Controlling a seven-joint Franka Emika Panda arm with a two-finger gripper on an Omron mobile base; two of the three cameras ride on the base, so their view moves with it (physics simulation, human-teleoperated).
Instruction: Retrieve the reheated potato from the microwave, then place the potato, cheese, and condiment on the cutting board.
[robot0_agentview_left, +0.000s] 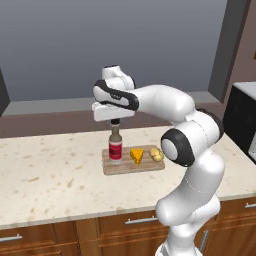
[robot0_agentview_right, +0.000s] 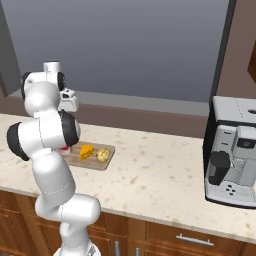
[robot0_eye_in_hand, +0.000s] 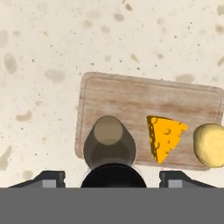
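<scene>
Counter (robot0_agentview_left: 50, 175): cream stone, flecked with tan and brown spots. Board (robot0_eye_in_hand: 131, 98): light-brown wood with streaked grain and a paler rim. Bottle (robot0_agentview_left: 115, 146): black cap, brownish neck, red label with a white band. Cheese (robot0_eye_in_hand: 164, 136): orange-yellow wedge, pitted with darker orange holes. Potato (robot0_eye_in_hand: 211, 145): pale yellow-tan, faintly mottled. Arm (robot0_agentview_left: 185, 145): glossy white shells with black joints. Cabinets (robot0_agentview_left: 75, 232): reddish-brown wood with silver handles. Wall (robot0_agentview_left: 100, 45): flat grey-blue above a brown backsplash. Coffee machine (robot0_agentview_right: 232, 150): silver-grey body with black parts.
</scene>
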